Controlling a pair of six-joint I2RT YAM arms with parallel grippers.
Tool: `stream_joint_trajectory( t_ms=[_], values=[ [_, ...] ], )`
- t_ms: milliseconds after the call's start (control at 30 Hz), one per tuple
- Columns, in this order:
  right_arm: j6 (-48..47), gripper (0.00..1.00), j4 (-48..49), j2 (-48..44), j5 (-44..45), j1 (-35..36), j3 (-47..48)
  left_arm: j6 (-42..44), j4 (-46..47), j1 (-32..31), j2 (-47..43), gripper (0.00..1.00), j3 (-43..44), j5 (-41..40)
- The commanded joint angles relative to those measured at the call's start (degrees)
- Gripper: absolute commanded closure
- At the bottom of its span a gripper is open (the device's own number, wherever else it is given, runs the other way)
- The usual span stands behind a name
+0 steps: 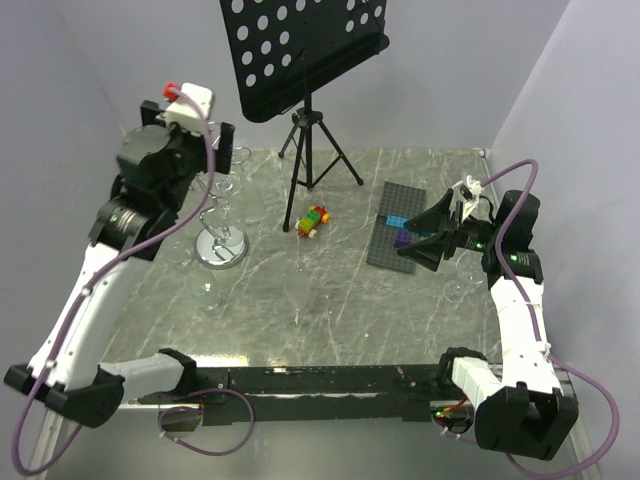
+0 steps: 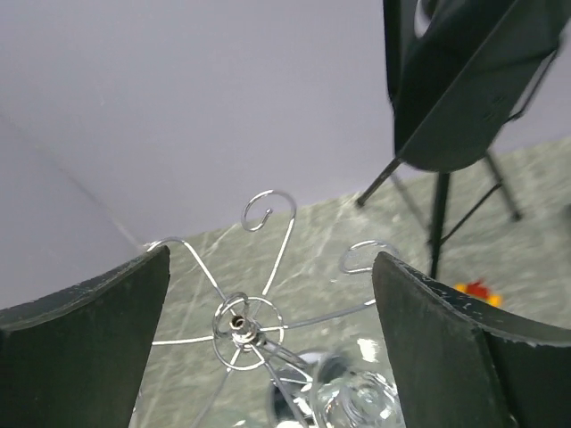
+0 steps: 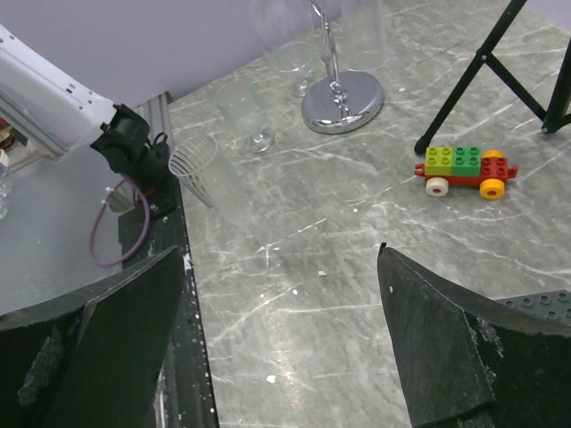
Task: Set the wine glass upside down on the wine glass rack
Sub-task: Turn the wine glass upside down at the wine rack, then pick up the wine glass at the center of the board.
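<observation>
The wine glass rack (image 1: 220,247) is a chrome wire stand at the left of the table. The left wrist view looks down on its hub (image 2: 239,326) and curled hook arms. A clear wine glass (image 2: 359,398) shows just under the wire arms with its round foot up; whether it rests on a hook is unclear. My left gripper (image 2: 268,357) stands open right above the rack top, with its fingers (image 2: 85,348) on either side of the hub and touching nothing. My right gripper (image 1: 430,236) hovers open over the right of the table, empty.
A black music stand (image 1: 310,120) on a tripod is behind the rack. A toy brick car (image 1: 313,222) lies mid-table, and a grey baseplate (image 1: 400,225) with small bricks is to its right. Loose clear glasses (image 1: 208,290) stand around the rack base, with another (image 1: 458,289) near the right arm.
</observation>
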Motion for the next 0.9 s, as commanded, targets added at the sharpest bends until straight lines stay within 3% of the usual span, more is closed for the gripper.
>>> stream_joint_trajectory(
  t_ms=[0,100,233,367,467,667,867],
  values=[
    [-6.7,0.05,-1.5,-1.4,-12.8,-0.6,0.2,-10.9,1.9,1.2,-6.6,0.00,-1.0,7.2],
    [-16.1,0.05,-12.6,-1.2,-11.6,-0.4,3.9,-17.0,0.3,1.6,-10.7,0.03,-3.5,11.8],
    [-42.1,0.00,-39.3,1.0,-5.7,1.2,13.3,-23.0,-1.4,1.6,-17.7,0.04,-8.0,17.2],
    [-53.9,0.00,-55.2,4.6,3.5,6.4,21.8,-28.0,-2.6,1.6,-23.6,0.03,-12.6,20.7],
    [-54.5,0.00,-57.8,5.5,9.9,13.0,25.1,-31.5,-1.9,1.7,-28.2,0.03,-17.6,23.2],
    [-46.6,0.00,-50.7,3.9,21.3,26.8,26.2,-36.9,-0.8,1.6,-35.7,0.03,-25.3,26.5],
    [-41.7,0.00,-51.9,9.7,27.4,37.1,32.7,-40.6,-1.0,1.7,-40.4,0.04,-30.8,28.3]
  ],
)
